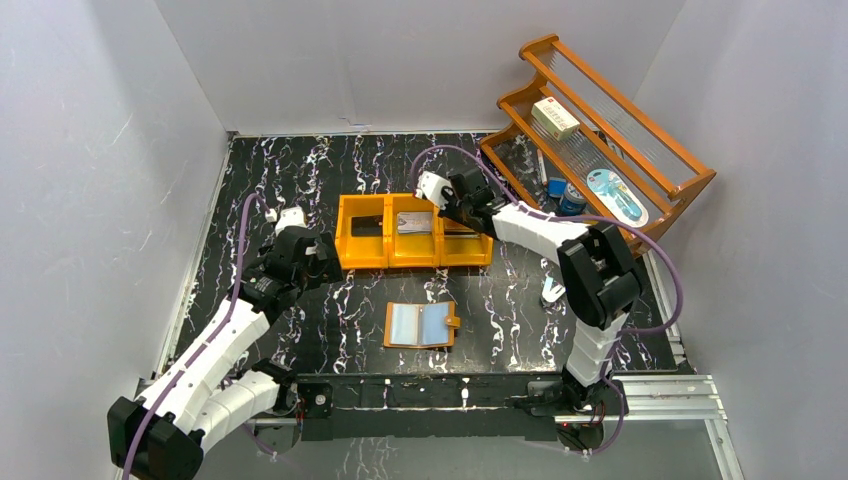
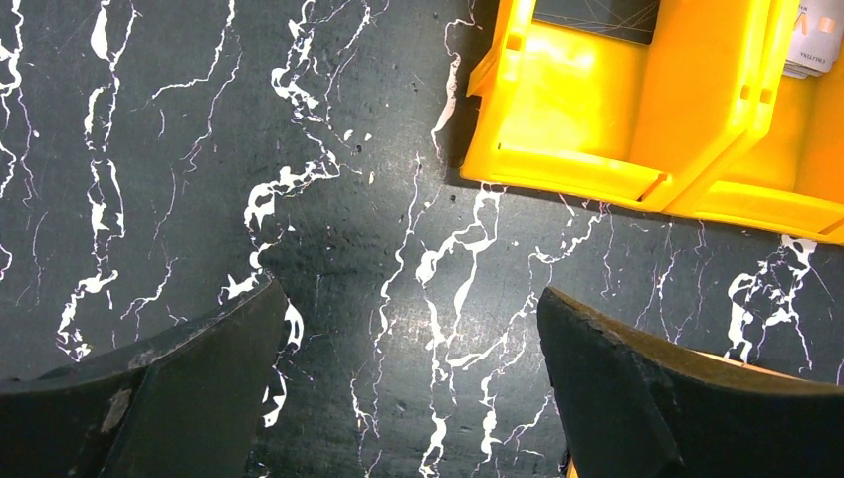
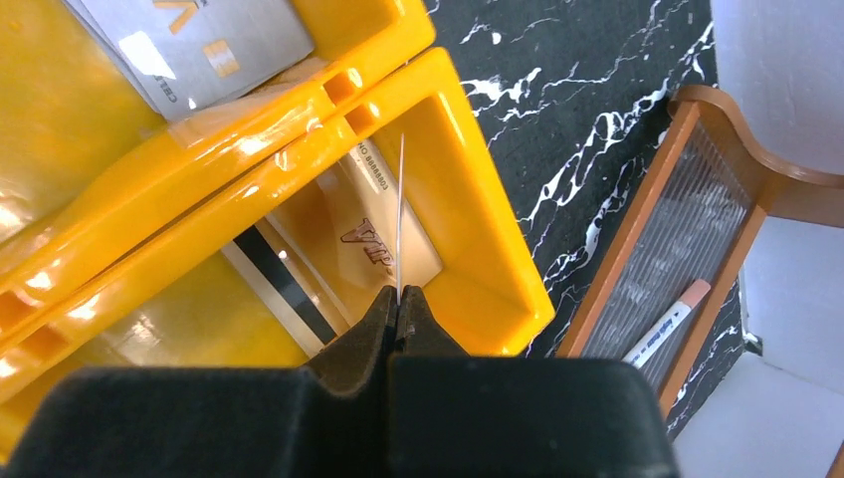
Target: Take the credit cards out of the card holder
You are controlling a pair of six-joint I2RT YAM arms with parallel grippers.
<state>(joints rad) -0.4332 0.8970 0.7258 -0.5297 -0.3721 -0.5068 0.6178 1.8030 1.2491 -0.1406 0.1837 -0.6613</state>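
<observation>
Right jaws pinch a thin credit card (image 3: pixel 400 209) edge-on over the orange bin's (image 3: pixel 483 229) end compartment, where a second card (image 3: pixel 343 249) lies. Left jaws gape wide above the marbled surface (image 2: pixel 348 249). Back from both jaws, toward the arm bases, the card holder (image 1: pixel 421 325) lies open.
</observation>
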